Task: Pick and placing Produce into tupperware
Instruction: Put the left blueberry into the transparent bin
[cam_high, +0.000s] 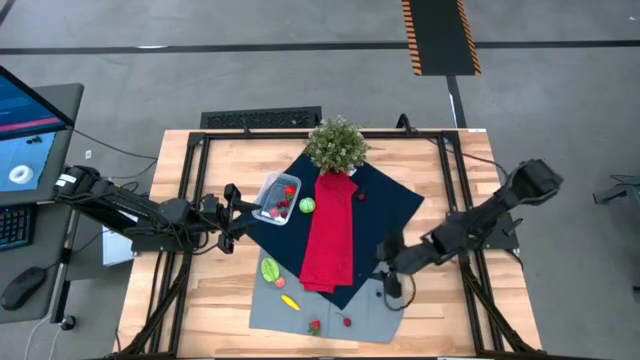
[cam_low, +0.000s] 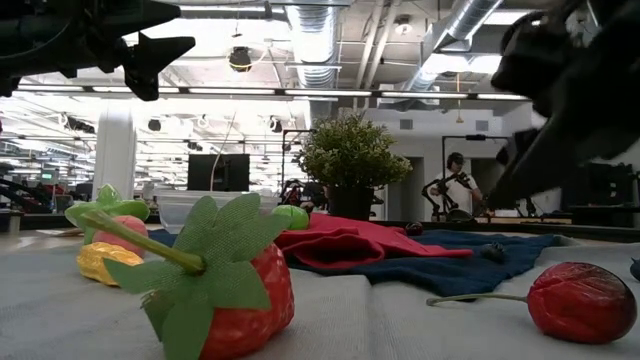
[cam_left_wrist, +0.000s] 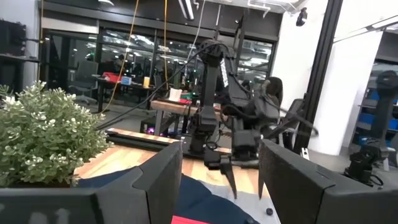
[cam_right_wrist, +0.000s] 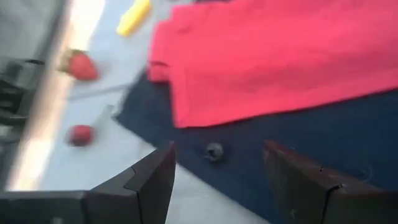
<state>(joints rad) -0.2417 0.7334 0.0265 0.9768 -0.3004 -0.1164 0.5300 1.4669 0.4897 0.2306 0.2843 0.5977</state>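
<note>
The clear tupperware (cam_high: 278, 198) stands on the dark blue cloth (cam_high: 395, 205) with small red and pink pieces inside. A green round piece (cam_high: 307, 206) lies beside it. A green leafy piece (cam_high: 270, 268), a yellow one (cam_high: 290, 302), a strawberry (cam_high: 314, 326) and a cherry (cam_high: 347, 321) lie on the grey cloth (cam_high: 300, 315). My left gripper (cam_high: 232, 215) hangs open just left of the tupperware, touching nothing. My right gripper (cam_high: 392, 285) is open above the blue cloth's near right edge. A small dark berry (cam_right_wrist: 214, 152) lies ahead of its fingers (cam_right_wrist: 155, 180).
A red cloth strip (cam_high: 330, 235) lies down the middle of the blue cloth. A bushy potted plant (cam_high: 337, 145) stands at the far edge. Bare wood (cam_high: 450, 310) shows on the table's right. A monitor and keyboard (cam_high: 20, 140) stand off the table to the left.
</note>
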